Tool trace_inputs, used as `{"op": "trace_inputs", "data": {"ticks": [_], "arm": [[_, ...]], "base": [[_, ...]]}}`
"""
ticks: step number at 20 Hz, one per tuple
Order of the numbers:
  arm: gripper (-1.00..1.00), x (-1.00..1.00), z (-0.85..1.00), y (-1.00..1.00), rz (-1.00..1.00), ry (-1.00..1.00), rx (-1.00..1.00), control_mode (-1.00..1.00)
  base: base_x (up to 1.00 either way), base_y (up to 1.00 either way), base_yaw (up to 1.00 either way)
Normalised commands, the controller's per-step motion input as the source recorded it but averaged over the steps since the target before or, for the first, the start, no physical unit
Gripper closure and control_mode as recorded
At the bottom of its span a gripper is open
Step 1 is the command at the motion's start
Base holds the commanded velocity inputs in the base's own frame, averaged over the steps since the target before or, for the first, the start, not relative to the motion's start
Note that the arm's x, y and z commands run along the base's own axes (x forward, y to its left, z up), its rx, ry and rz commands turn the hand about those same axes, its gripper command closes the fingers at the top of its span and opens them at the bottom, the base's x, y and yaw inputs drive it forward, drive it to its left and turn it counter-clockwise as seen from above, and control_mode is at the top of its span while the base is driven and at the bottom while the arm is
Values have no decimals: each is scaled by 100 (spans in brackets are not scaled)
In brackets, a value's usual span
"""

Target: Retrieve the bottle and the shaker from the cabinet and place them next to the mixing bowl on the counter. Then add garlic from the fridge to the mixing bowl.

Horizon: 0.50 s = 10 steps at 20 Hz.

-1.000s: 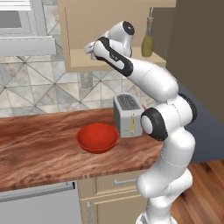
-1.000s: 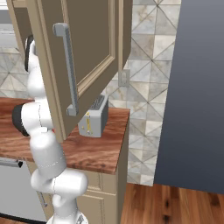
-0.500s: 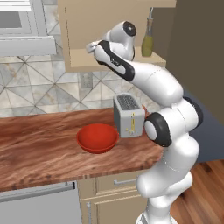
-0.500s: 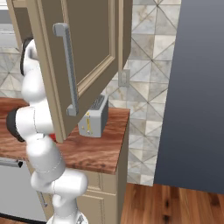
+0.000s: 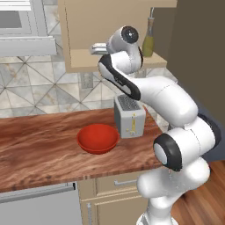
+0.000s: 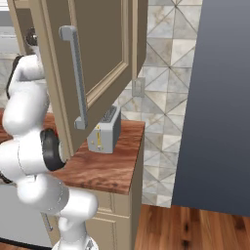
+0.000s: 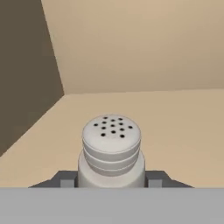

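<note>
- The step in hand was fetching the shaker [image 7: 112,151] from the cabinet [image 5: 83,26]; the bottle [image 5: 149,40] stood on the same shelf, off to the right, not yet taken.
- The gripper [image 7: 112,178] reached into the cabinet with the shaker upright between its fingertips [image 7: 66,179], one on each side of the body below the holed cap.
- The fingers sat right against the shaker's sides, neither spread wide nor pressed together; it looked like a pinch on the shaker, though the contact itself was hard to confirm.
- The bowl [image 5: 98,138] sat on the counter [image 5: 39,149], just beside the toaster [image 5: 129,116].
- The open cabinet door [image 6: 88,63] hung over the toaster end of the counter.
- Next, I judged, the move called for carrying on out past the shelf edge, then a descent to bare counter near the bowl.
</note>
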Motion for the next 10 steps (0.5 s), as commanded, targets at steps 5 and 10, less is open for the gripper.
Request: {"op": "trace_inputs", "data": {"ticks": [5, 10], "arm": [[100, -100, 2, 0, -40, 0, 7, -100], [100, -100, 0, 7, -35, 0, 0, -100]], "base": [[0, 0, 0], [0, 0, 0]]}}
